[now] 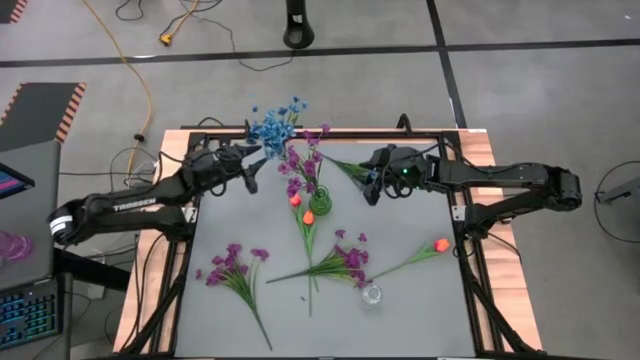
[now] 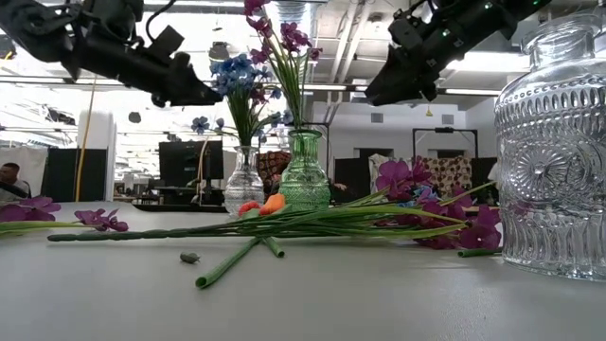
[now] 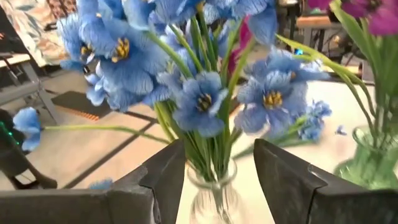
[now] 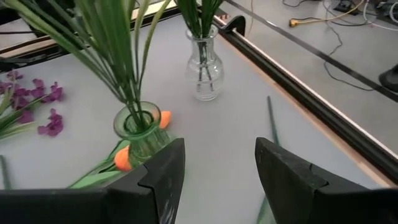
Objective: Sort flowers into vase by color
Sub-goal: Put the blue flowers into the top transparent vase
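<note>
Blue flowers (image 1: 275,125) (image 3: 199,99) stand with their stems in a small clear vase (image 2: 243,185) (image 3: 211,199) at the table's far side. My left gripper (image 1: 255,160) (image 3: 217,155) is open just left of them, above table height, its fingers higher than the vase neck, apart from it. Purple flowers (image 1: 303,165) (image 2: 284,38) stand in a green vase (image 1: 320,205) (image 4: 138,127). My right gripper (image 1: 368,188) (image 4: 217,155) hangs open to that vase's right. Two orange tulip buds (image 1: 296,199) (image 4: 124,158) lie by the green vase's foot.
Loose on the table lie a purple sprig (image 1: 230,265) at near left, another purple bunch (image 1: 345,262) in the middle and an orange tulip (image 1: 441,244) at right. A large patterned clear vase (image 1: 372,294) (image 2: 554,142) stands near the near edge. A black frame rims the table.
</note>
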Controlling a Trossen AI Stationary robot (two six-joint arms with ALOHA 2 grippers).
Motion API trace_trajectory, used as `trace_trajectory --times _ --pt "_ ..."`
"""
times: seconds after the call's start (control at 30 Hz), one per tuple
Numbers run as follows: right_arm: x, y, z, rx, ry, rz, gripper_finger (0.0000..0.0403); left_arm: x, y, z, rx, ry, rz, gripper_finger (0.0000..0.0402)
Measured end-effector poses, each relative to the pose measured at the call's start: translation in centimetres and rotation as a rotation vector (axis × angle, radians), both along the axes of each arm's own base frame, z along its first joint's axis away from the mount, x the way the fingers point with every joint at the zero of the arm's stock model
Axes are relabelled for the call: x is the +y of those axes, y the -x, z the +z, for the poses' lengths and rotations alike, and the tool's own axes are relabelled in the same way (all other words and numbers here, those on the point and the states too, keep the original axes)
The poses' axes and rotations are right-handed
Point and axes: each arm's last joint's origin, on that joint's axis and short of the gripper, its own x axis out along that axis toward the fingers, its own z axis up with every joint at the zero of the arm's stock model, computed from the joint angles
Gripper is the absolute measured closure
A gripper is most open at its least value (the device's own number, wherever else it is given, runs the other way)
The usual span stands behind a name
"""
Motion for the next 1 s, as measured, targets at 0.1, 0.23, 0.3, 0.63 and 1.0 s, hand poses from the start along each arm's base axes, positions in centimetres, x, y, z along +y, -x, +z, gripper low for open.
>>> trace_trajectory --times 0.1,0.23,0.3,0.63,1.0 --pt "-0.8 0.2 0.0 0.002 0.007 -0.043 0.0180 -0.6 0.5 0.0 0.026 0.015 -0.013 0.0221" --pt "-2.2 0.6 -0.1 0.007 0.009 -0.100 0.0180 -1.1 0.8 0.0 0.040 0.037 -0.033 0.0221" --pt "-3.1 0.9 -0.2 0.022 0.022 -0.124 0.0180 -1.3 0.8 0.0 0.041 0.047 -0.041 0.0221" --pt "-7.7 0.4 -1.5 0.074 -0.091 -0.110 0.0180 -2.1 0.0 -0.5 0.060 0.079 -0.102 0.0221" --pt "-11.9 -3.7 -5.7 0.284 -0.149 -0.094 0.0180 -2.5 -0.6 -1.2 0.088 0.122 -0.130 0.0221"
